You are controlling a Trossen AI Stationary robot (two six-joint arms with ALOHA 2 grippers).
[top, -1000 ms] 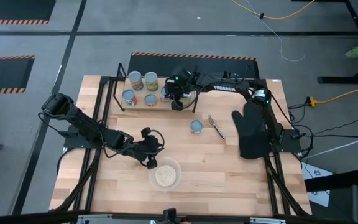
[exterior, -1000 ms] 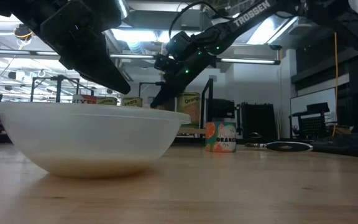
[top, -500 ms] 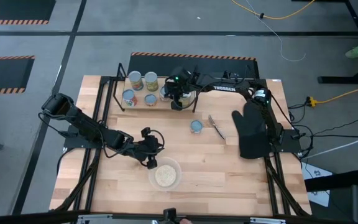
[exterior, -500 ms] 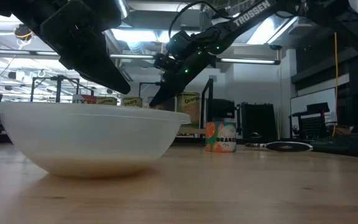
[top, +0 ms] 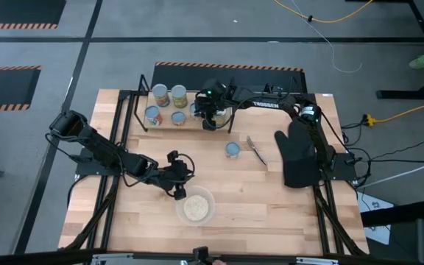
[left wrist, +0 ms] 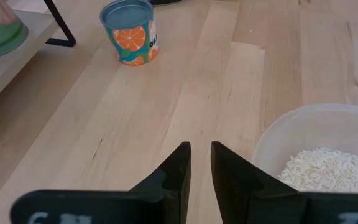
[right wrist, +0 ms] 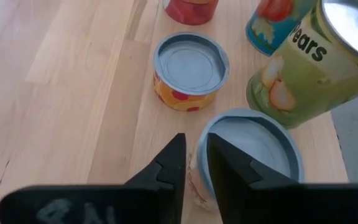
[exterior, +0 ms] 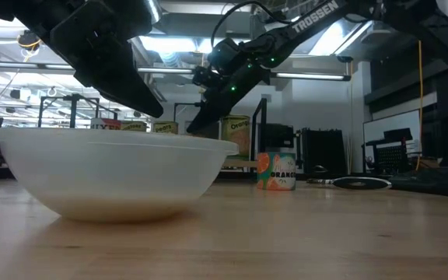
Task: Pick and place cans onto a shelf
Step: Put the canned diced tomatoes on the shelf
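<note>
Nearest the front edge: clear bowl of rice (top: 196,207), with the left gripper (top: 177,190) idle just beside its rim, fingers (left wrist: 178,167) pressed almost together on nothing. Mid-table: one orange-label can (top: 232,150) stands upright and alone, a metal utensil (top: 256,149) near it and a black oven mitt (top: 298,153) farther toward the right arm's side. Far end: the shelf (top: 140,119) carries several upright cans, and the right gripper (top: 210,120) hovers over its end, fingers (right wrist: 173,163) nearly closed and empty, directly above a blue-topped can (right wrist: 251,144); beside it sit a small yellow-red can (right wrist: 191,72) and a taller green pears can (right wrist: 306,59). Judgement on handling: the cans look rigid and moderately heavy if full, with smooth, likely slippery walls; tipping is the main risk. Best hold is across the side wall at mid-height, fingers spread wider than the can first, clear of the rim lip and of the close neighbours
</note>
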